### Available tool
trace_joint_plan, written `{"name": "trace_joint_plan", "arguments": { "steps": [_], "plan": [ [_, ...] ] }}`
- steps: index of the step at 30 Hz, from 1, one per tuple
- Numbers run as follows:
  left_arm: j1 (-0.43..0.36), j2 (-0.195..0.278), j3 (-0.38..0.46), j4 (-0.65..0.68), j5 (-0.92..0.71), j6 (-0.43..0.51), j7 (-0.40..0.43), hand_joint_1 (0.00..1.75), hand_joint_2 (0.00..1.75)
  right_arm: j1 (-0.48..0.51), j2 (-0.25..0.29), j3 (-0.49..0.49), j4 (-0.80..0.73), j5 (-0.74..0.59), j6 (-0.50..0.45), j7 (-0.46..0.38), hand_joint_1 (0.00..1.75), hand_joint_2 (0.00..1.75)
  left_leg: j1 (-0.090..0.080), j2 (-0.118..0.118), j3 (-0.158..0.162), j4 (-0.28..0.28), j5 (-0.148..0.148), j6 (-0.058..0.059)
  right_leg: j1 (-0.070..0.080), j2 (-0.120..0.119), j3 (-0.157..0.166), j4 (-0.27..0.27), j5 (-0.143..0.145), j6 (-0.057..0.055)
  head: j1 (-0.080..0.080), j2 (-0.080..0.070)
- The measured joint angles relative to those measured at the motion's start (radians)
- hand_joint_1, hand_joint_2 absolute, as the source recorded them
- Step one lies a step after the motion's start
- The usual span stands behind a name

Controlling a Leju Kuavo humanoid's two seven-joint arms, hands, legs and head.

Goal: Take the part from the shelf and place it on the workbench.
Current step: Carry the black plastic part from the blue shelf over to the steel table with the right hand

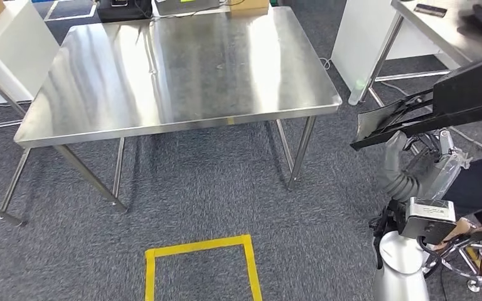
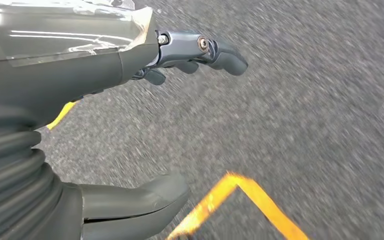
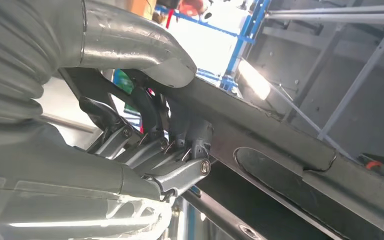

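The part (image 1: 414,116), a long black open frame with side rails and a curved end plate, looks stiff and fairly light but awkward by its length. It is held in the air off the worktop's (image 1: 176,75) right edge, the right hand (image 1: 394,147) clasping its long side rail, thumb above and fingers below. A grip nearer the middle would steady it. The left hand (image 2: 195,55) hangs released over the carpet.
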Motion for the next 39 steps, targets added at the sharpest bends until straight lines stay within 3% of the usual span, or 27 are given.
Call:
{"name": "trace_joint_plan", "arguments": {
  "steps": [1, 2, 5, 6, 7, 9, 10, 11, 12, 14, 16, 17, 19, 21, 24, 26, 27, 28, 30, 32, 34, 39],
  "plan": [
    [0.004, 0.002, 0.001, -0.003, 0.0, 0.002, 0.002, 0.0, 1.75, 0.006, 0.004, 0.0, 0.0, 0.002, 0.002, 0.001, 1.75, 1.75, -0.012, -0.013, 0.004, -0.041, 0.078, 0.014, 0.007, 0.004, 0.01, -0.002, -0.017, -0.001, 0.001, 0.0],
    [0.008, 0.004, 0.002, -0.006, -0.001, 0.003, 0.004, 0.0, 1.75, 0.011, 0.008, 0.0, 0.0, 0.005, 0.004, 0.002, 1.75, 1.75, -0.02, -0.024, 0.009, -0.063, 0.134, 0.018, 0.012, 0.011, 0.019, -0.005, -0.035, -0.003, 0.002, 0.0],
    [0.004, -0.002, 0.005, -0.012, -0.007, 0.009, 0.012, 0.0, 1.75, 0.018, 0.013, -0.001, -0.011, 0.015, 0.009, 0.004, 1.75, 1.75, -0.019, -0.034, 0.036, -0.06, 0.153, 0.004, 0.021, 0.017, 0.058, -0.012, -0.075, -0.004, 0.003, 0.0],
    [0.0, -0.004, 0.005, -0.013, -0.009, 0.01, 0.014, 0.0, 1.75, 0.018, 0.013, -0.002, -0.015, 0.016, 0.01, 0.004, 1.75, 1.75, -0.017, -0.032, 0.046, -0.061, 0.147, 0.006, 0.022, 0.014, 0.052, 0.012, -0.089, -0.002, 0.004, 0.0],
    [-0.005, -0.005, 0.004, -0.013, -0.011, 0.01, 0.014, 0.0, 1.75, 0.019, 0.013, -0.003, -0.017, 0.016, 0.01, 0.004, 1.75, 1.75, -0.016, -0.032, 0.055, -0.064, 0.138, 0.011, 0.022, 0.01, 0.025, 0.063, -0.108, -0.002, 0.004, 0.0],
    [-0.007, -0.006, 0.003, -0.014, -0.012, 0.01, 0.015, 0.0, 1.75, 0.026, 0.014, -0.003, -0.017, 0.016, 0.01, 0.004, 1.75, 1.75, -0.018, -0.031, 0.069, -0.064, 0.118, 0.02, 0.024, 0.004, -0.081, 0.214, -0.148, -0.005, 0.005, 0.0],
    [-0.007, -0.007, 0.003, -0.014, -0.011, 0.01, 0.016, 0.0, 1.75, 0.03, 0.014, -0.004, -0.017, 0.016, 0.01, 0.004, 1.75, 1.75, -0.02, -0.031, 0.077, -0.064, 0.109, 0.023, 0.024, 0.003, -0.134, 0.273, -0.155, -0.004, 0.005, 0.0],
    [-0.006, -0.007, 0.004, -0.014, -0.011, 0.01, 0.016, 0.0, 1.75, 0.034, 0.014, -0.004, -0.017, 0.016, 0.01, 0.005, 1.75, 1.75, -0.023, -0.033, 0.087, -0.064, 0.1, 0.026, 0.025, 0.003, -0.173, 0.298, -0.143, 0.001, 0.005, 0.0],
    [-0.005, -0.008, 0.004, -0.014, -0.011, 0.01, 0.016, 0.0, 1.75, 0.036, 0.014, -0.005, -0.017, 0.016, 0.01, 0.005, 1.75, 1.75, -0.026, -0.036, 0.098, -0.064, 0.091, 0.028, 0.027, 0.003, -0.194, 0.283, -0.11, 0.008, 0.005, 0.0],
    [-0.005, -0.009, 0.004, -0.014, -0.011, 0.01, 0.016, 0.0, 1.75, 0.037, 0.014, -0.005, -0.017, 0.016, 0.01, 0.005, 1.75, 1.75, -0.033, -0.042, 0.12, -0.065, 0.077, 0.032, 0.036, 0.005, -0.191, 0.167, -0.008, 0.013, 0.005, 0.0],
    [-0.004, -0.013, 0.004, -0.014, -0.011, 0.01, 0.016, 0.0, 1.75, 0.037, 0.014, -0.007, -0.017, 0.016, 0.01, 0.005, 1.75, 1.75, -0.037, -0.05, 0.13, -0.063, 0.068, 0.031, 0.044, 0.009, -0.175, 0.069, 0.069, -0.005, 0.0, 0.0],
    [-0.003, -0.014, 0.004, -0.014, -0.012, 0.01, 0.017, 0.0, 1.75, 0.037, 0.014, -0.008, -0.017, 0.016, 0.01, 0.006, 1.75, 1.75, -0.036, -0.052, 0.131, -0.063, 0.065, 0.028, 0.046, 0.011, -0.172, 0.05, 0.086, -0.017, -0.002, 0.0],
    [-0.001, -0.016, 0.004, -0.014, -0.014, 0.011, 0.019, 0.0, 1.75, 0.036, 0.014, -0.01, -0.018, 0.019, 0.01, 0.007, 1.75, 1.75, -0.034, -0.056, 0.134, -0.065, 0.062, 0.021, 0.04, 0.01, -0.162, 0.036, 0.094, -0.032, -0.003, 0.0],
    [0.0, -0.016, 0.004, -0.015, -0.018, 0.012, 0.019, 0.0, 1.75, 0.038, 0.017, -0.012, -0.019, 0.024, 0.01, 0.01, 1.75, 1.75, -0.034, -0.042, 0.129, -0.045, 0.041, 0.004, 0.025, 0.004, -0.139, 0.013, 0.103, -0.039, -0.003, 0.0],
    [0.0, -0.013, 0.004, -0.018, -0.027, 0.011, 0.019, 0.0, 1.75, 0.05, 0.022, -0.017, -0.021, 0.025, 0.009, 0.013, 1.75, 1.75, -0.01, -0.006, 0.064, 0.106, -0.042, -0.033, 0.006, -0.007, -0.117, -0.001, 0.105, -0.04, -0.003, 0.0],
    [0.0, -0.011, 0.004, -0.019, -0.031, 0.01, 0.019, 0.0, 1.75, 0.066, 0.024, -0.021, -0.024, 0.025, 0.008, 0.014, 1.75, 1.75, 0.016, 0.007, 0.025, 0.184, -0.065, -0.058, -0.005, -0.011, -0.113, -0.001, 0.1, -0.032, -0.003, 0.0],
    [0.001, -0.01, 0.004, -0.02, -0.032, 0.009, 0.019, 0.0, 1.75, 0.074, 0.025, -0.023, -0.026, 0.025, 0.007, 0.014, 1.75, 1.75, 0.03, 0.012, 0.031, 0.173, -0.05, -0.072, -0.014, -0.012, -0.11, 0.0, 0.096, -0.025, -0.003, 0.0],
    [0.001, -0.009, 0.004, -0.02, -0.032, 0.008, 0.019, 0.0, 1.75, 0.082, 0.026, -0.025, -0.029, 0.025, 0.007, 0.014, 1.75, 1.75, 0.043, 0.016, 0.059, 0.123, -0.021, -0.085, -0.022, -0.013, -0.104, 0.0, 0.091, -0.016, -0.003, 0.0],
    [0.001, -0.008, 0.004, -0.02, -0.032, 0.007, 0.019, 0.0, 1.75, 0.094, 0.027, -0.03, -0.037, 0.025, 0.007, 0.014, 1.75, 1.75, 0.058, 0.022, 0.14, -0.009, 0.027, -0.11, -0.032, -0.014, -0.094, 0.002, 0.078, 0.006, -0.005, 0.0],
    [-0.001, -0.009, 0.004, -0.021, -0.032, 0.006, 0.019, 0.0, 1.75, 0.1, 0.028, -0.036, -0.047, 0.025, 0.007, 0.014, 1.75, 1.75, 0.059, 0.021, 0.183, -0.074, 0.032, -0.108, -0.029, -0.016, -0.091, 0.006, 0.068, 0.021, -0.008, 0.0],
    [-0.002, -0.01, 0.004, -0.022, -0.031, 0.008, 0.019, 0.0, 1.75, 0.101, 0.028, -0.041, -0.052, 0.025, 0.007, 0.013, 1.75, 1.75, 0.054, 0.017, 0.185, -0.077, 0.028, -0.094, -0.024, -0.016, -0.087, 0.0, 0.067, 0.023, -0.008, 0.0],
    [-0.002, -0.01, 0.004, -0.022, -0.034, 0.016, 0.026, 0.0, 1.75, 0.089, 0.029, -0.053, -0.052, 0.029, 0.014, 0.015, 1.75, 1.75, 0.044, 0.012, 0.186, -0.077, 0.022, -0.073, -0.024, -0.022, -0.072, -0.027, 0.072, 0.028, -0.007, 0.0]
  ]
}}
